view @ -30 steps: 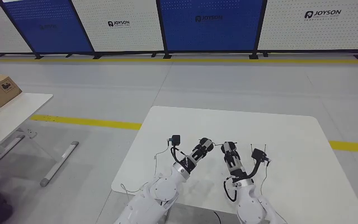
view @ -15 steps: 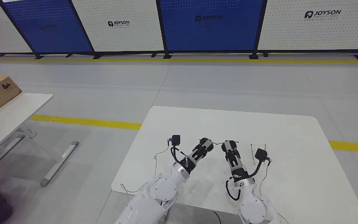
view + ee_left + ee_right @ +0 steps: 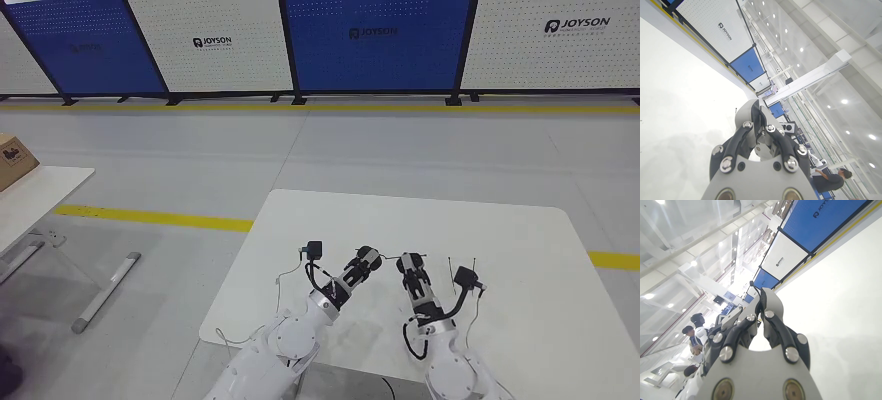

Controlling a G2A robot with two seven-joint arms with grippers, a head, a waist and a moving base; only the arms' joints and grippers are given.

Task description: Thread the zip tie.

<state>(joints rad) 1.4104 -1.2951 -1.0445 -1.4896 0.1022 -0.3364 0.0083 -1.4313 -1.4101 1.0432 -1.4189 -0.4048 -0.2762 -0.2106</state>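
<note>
A thin black zip tie [image 3: 754,287] sticks out from between the fingertips of my right gripper [image 3: 762,292], its small head at the far end; the gripper is shut on it. In the top view the right gripper [image 3: 405,262] sits well above the near part of the white table [image 3: 450,215]. My left gripper [image 3: 367,254] is close beside it, tips a short gap apart. In the left wrist view the left gripper [image 3: 758,107] has its black pads pressed together; I cannot make out anything between them.
The table's near edge lies just behind both arms, and its far half is bare white surface. Another table with a cardboard box [image 3: 12,160] stands far left across open floor. Blue and white panels [image 3: 375,45] line the back.
The right arm's wrist has shifted very slightly sideways and back. Both grippers stay shut and the left arm holds its place.
</note>
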